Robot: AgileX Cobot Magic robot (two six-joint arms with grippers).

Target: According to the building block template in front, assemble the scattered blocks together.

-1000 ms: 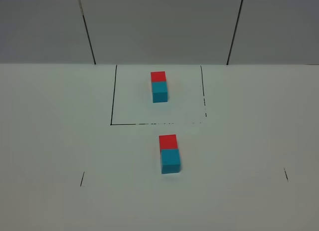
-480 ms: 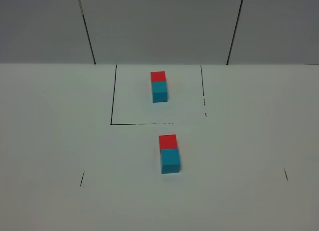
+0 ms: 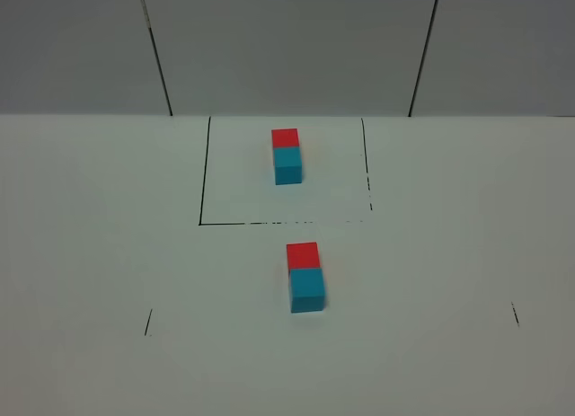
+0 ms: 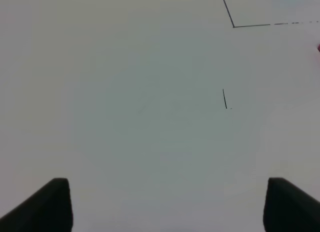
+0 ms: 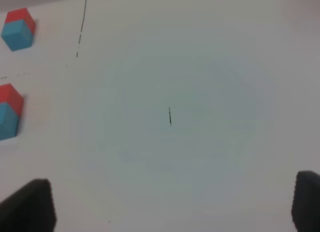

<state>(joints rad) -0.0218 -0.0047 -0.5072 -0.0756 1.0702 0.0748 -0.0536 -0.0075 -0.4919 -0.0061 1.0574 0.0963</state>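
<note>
Template [image 3: 287, 155]: red-over-cyan bar inside the marked square [image 3: 205, 224] at the far side of the table [image 3: 90, 254]. The scattered blocks sit just outside the square's near line: red cube [image 3: 302, 254] at the far end, cyan cube [image 3: 306, 288] at the near end, faces touching, same colour order as the template. Judged from above, the assembly looks complete, or nearly so.

Left gripper [image 4: 167, 204]: jaws apart, nothing between them, over bare table well to the left of the blocks. Right gripper [image 5: 172, 204]: jaws wide apart, likewise empty, over bare table to the right (both arms lie outside the high view).

Risks:
- The cyan cube seems offset slightly to the right of the red one; from the high view I cannot tell if this is real misalignment or perspective. If real, the pair does not match the template.
- A corrective nudge with open jaws could push the cubes apart or twist the pair.
- An arm sweeping inward low could knock the pair.
</note>
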